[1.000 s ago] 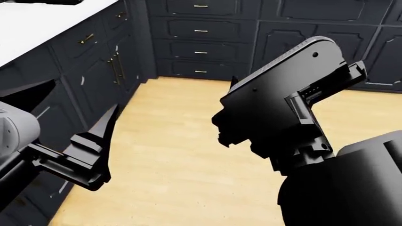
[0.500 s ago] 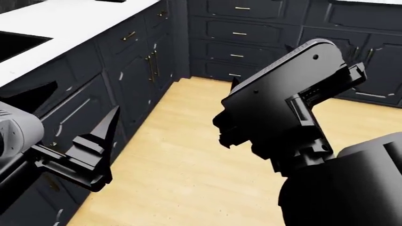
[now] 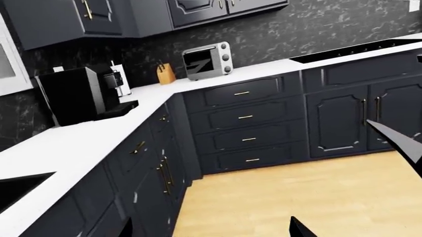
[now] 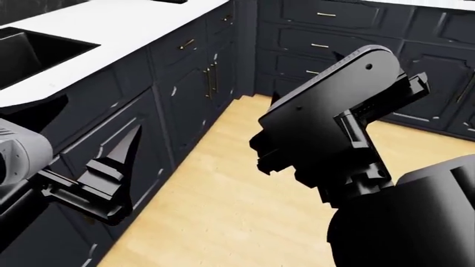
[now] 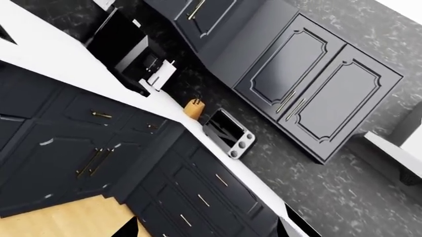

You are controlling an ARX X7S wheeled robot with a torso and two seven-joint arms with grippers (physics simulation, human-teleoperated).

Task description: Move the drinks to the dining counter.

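In the head view we are looking down over both arms at a wooden floor (image 4: 222,189) running between dark panelled cabinets (image 4: 186,72). Our left gripper (image 4: 97,161) is hanging near the view's lower left, its two pointed fingers spread wide with nothing between them. Our right gripper (image 4: 271,119) is mostly hiding behind its own black housing, so we cannot tell how its jaws are standing. A white counter (image 4: 126,22) with a black sink (image 4: 30,53) is lying at upper left.

In the left wrist view we are facing a corner of the same counter (image 3: 99,133), which is carrying a black coffee machine (image 3: 76,96), a knife block (image 3: 166,74) and a silver toaster oven (image 3: 207,60). Dark fingertips (image 3: 396,140) are showing at the edges, far apart.

In the right wrist view we are seeing those appliances tilted, under tall wall cabinets (image 5: 316,84). Only two fingertips (image 5: 293,224) are showing at the frame edge.

We are seeing none of the drinks and no dining counter in any view.
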